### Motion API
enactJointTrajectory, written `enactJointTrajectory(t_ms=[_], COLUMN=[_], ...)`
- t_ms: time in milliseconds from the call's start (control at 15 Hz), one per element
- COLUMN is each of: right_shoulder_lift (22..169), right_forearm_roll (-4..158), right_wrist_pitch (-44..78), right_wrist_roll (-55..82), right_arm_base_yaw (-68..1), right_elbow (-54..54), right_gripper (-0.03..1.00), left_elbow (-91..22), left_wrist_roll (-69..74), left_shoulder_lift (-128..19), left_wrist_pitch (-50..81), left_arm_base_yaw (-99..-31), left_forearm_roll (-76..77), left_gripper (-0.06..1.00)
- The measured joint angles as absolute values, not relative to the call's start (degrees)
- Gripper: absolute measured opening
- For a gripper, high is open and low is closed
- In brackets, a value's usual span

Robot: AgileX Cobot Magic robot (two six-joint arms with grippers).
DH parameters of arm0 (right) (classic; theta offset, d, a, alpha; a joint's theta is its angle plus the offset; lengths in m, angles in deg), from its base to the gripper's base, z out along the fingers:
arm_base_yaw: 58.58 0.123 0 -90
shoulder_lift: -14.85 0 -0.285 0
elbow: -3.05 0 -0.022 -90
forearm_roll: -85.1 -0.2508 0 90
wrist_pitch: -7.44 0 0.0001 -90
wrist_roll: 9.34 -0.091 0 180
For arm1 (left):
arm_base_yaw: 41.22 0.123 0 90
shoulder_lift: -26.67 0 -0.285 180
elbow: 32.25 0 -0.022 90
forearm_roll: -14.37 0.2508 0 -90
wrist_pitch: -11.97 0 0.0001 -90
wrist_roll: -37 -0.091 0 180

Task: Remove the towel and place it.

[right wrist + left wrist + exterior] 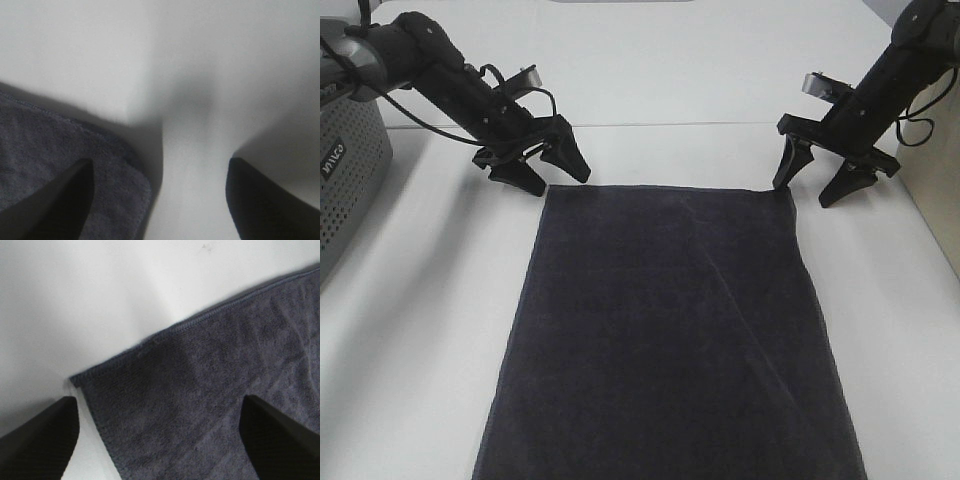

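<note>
Looking down, found the towel [670,330] flat on the table [420,350], long axis running near to far. Saw left gripper [558,184] and right gripper [802,194] wide open, empty, each straddling one far corner — neither nearer; judged a straight drop-and-pinch likely next.

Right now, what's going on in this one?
A dark towel lies spread flat on the white table. The left gripper and right gripper are each at one of its far corners, with jaws open. Neither has hold of it. A grey metal box sits at the left edge.
</note>
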State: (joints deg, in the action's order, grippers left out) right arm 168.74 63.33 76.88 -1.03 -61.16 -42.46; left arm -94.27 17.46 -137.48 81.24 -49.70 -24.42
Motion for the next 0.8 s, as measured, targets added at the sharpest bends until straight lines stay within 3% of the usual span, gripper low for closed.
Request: enactJointTrajectory(t_ms=[400, 800], right_shoulder_lift=[168.7, 168.7], right_forearm_roll=[63.6, 64.1], right_wrist_pitch=[76.9, 76.9], right_wrist_roll=[-1.1, -1.1], right_arm_base_yaw=[-60.2, -54.5], right_elbow=[-42.4, -42.3], right_gripper=[0.72, 0.68], left_elbow=[-94.3, -94.3], left_wrist_roll=[18.7, 19.8], left_shoulder_lift=[-137.5, -137.5], left_wrist_pitch=[81.1, 81.1], left_arm_base_yaw=[-49.7, -52.8], left_forearm_roll=[-24.4, -25.0], left_gripper=[0.82, 0.81])
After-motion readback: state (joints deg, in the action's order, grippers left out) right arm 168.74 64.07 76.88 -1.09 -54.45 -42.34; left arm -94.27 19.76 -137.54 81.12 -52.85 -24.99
